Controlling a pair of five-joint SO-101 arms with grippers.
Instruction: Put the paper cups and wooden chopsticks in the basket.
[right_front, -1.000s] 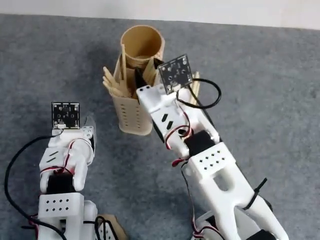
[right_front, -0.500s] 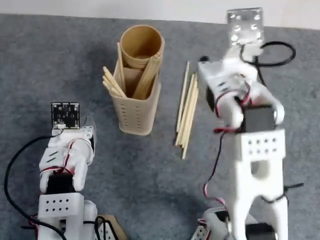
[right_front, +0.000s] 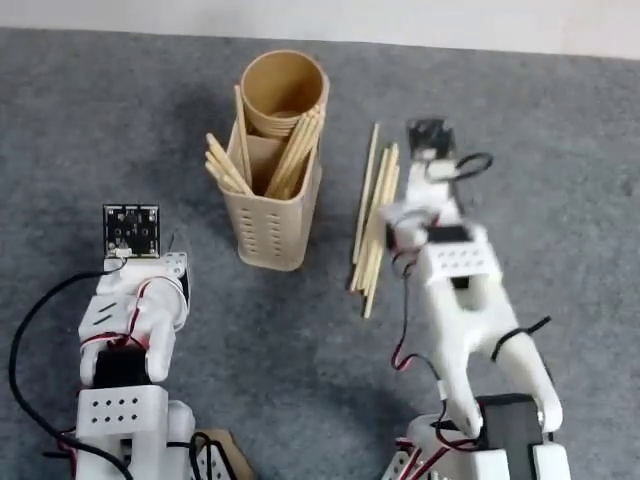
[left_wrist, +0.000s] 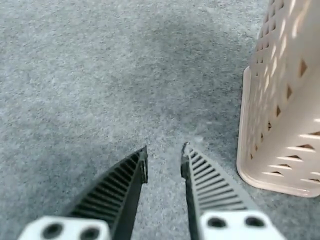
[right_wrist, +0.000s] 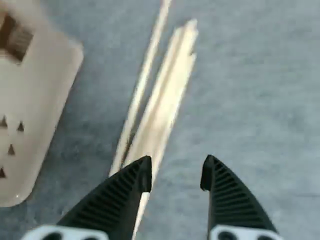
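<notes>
Chopsticks loose beside basket, both grippers empty

High view: The basket (right_front: 265, 235) stood upright on the grey carpet (right_front: 560, 150). A paper cup (right_front: 283, 90) sat in its far end, with stowed chopsticks (right_front: 292, 155) leaning in the near compartment. The loose chopsticks (right_front: 375, 225) lay in a narrow bundle just beside the basket, roughly parallel to its side wall. The right arm (right_front: 455, 270) was at the right side of that bundle, by its middle. The left arm (right_front: 130, 320) sat on the basket's other side, apart from it. Open carpet lay around both arms, and the back edge was well clear.

Left wrist view: The left gripper (left_wrist: 164, 161) hung above bare carpet with its jaws slightly parted and nothing between them. The basket wall was near to one side.

Right wrist view: The right gripper (right_wrist: 176, 174) had its jaws spread and held nothing. The loose chopsticks ran away from one fingertip, with a basket corner close by.

Assessment: The sticks were judged light, stiff, smooth and thin, likely to roll or fan apart. A hold across the bundle near its middle appeared soundest. The gap beside the basket was tight for a finger on that side
</notes>
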